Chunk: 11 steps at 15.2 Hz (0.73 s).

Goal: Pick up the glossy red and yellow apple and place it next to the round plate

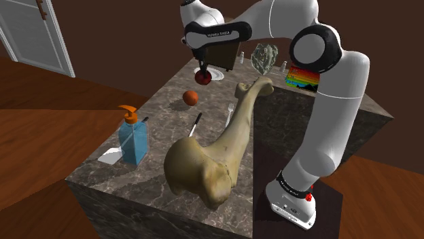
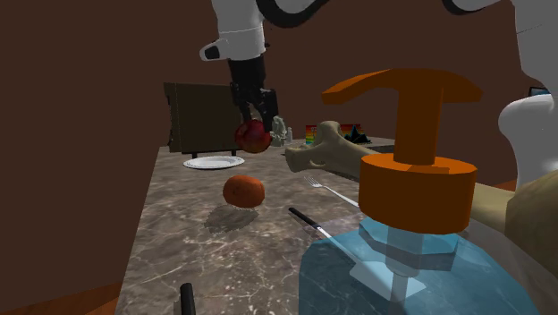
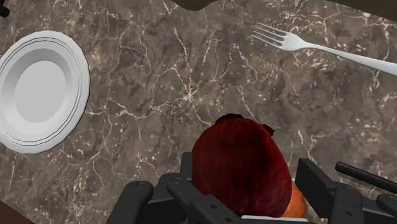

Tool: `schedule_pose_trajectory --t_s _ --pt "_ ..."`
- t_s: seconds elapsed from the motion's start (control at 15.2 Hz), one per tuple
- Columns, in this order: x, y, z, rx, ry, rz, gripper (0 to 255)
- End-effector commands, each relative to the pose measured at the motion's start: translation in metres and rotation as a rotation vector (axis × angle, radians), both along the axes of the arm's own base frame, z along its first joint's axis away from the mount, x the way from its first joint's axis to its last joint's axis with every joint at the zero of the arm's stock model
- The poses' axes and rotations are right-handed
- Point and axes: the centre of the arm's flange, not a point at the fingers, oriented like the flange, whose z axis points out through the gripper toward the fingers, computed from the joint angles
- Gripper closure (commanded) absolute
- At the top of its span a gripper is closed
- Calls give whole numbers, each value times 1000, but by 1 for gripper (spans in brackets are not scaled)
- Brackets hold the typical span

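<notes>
A dark red apple (image 1: 202,78) hangs above the marble counter, clasped between the black fingers of my gripper (image 1: 202,75). In the second exterior view the apple (image 2: 253,137) is in the air, held by the gripper (image 2: 253,121) near the round white plate (image 2: 214,162). The wrist view has the apple (image 3: 238,165) between the fingers, with the plate (image 3: 41,91) lying off to one side on the counter. In the shoulder view the plate (image 1: 219,71) lies just beyond the apple, partly hidden by the hand.
An orange ball (image 1: 191,98) lies on the counter (image 1: 163,129) below the apple. A large bone (image 1: 217,146), a fork (image 3: 305,43), a black-handled knife (image 1: 196,125), a blue soap dispenser (image 1: 134,136) and a dark board (image 2: 204,119) share the counter. Small items stand at the far edge.
</notes>
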Motion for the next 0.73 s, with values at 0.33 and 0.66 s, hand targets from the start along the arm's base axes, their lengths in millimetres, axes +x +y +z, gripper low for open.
schedule_pose_trajectory --t_s 0.33,0.66 --pt "3 -93 -8 0 -1 2 255" --pt "4 -158 -15 0 -1 2 255"
